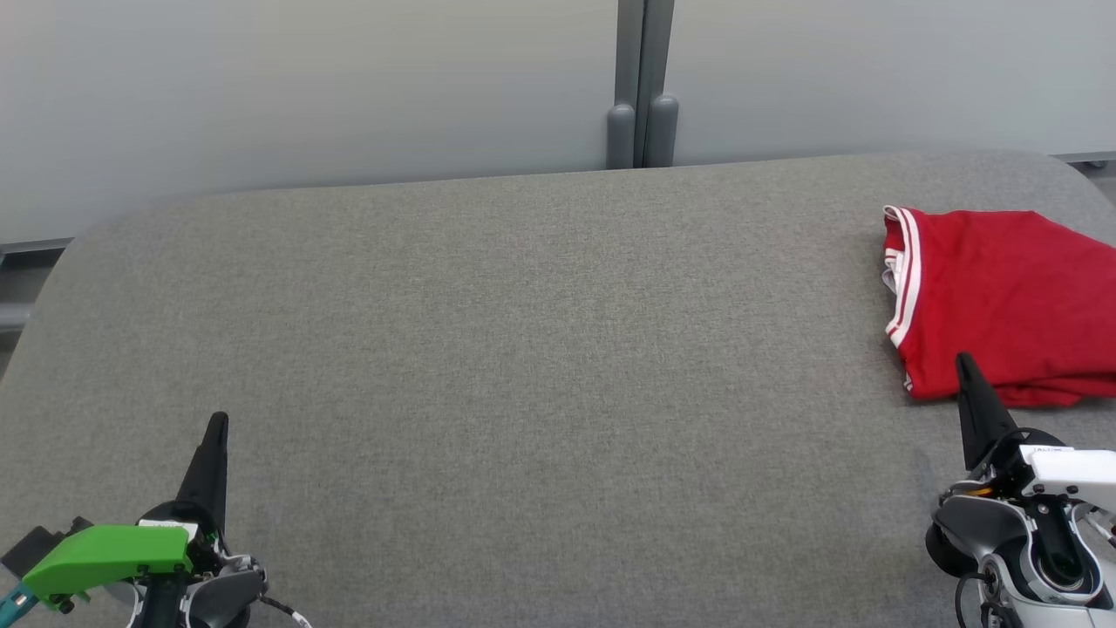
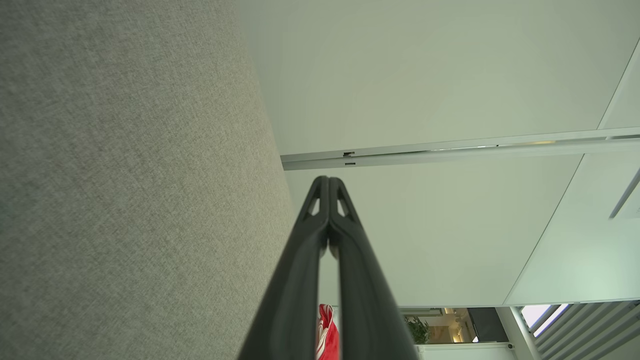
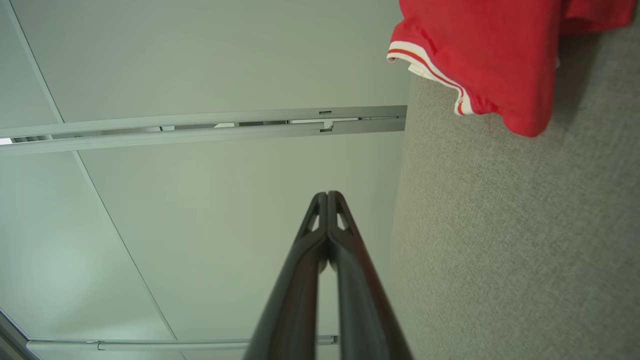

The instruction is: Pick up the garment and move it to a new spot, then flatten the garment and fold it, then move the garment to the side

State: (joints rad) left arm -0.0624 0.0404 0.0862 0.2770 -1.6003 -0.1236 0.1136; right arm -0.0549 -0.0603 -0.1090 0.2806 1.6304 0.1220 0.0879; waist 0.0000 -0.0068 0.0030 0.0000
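Grippers are met first, low in the head view: the left gripper [image 1: 218, 424] at 7 o'clock and the right gripper [image 1: 962, 359] at 5 o'clock, each pointed up the frame. A green cover [image 1: 105, 554] is carried on the left wrist. In the left wrist view the two dark fingers are seen pressed together at the tip, with nothing held between them. The same is shown in the right wrist view: fingers met at the tip, nothing gripped. Both are held over the table [image 1: 523, 349], whose grey woven cloth is spread across the middle of the head view.

Farther out, at 3 o'clock, the garment [image 1: 1003, 296] is laid on the table near its right end and is cut off by the frame's edge. It is red, with white-striped trim along its left side, and is gathered in a folded, slightly rumpled stack. In the head view the right gripper's tip is overlapped with the garment's near left corner. In the right wrist view, however, the tip is seen apart from the cloth, which is placed at 1 o'clock. The left gripper is kept well apart from the garment.

Beyond the table's far edge pale wall panels [image 1: 305, 87] are seen, split at 12 o'clock by a grey post [image 1: 643, 78].
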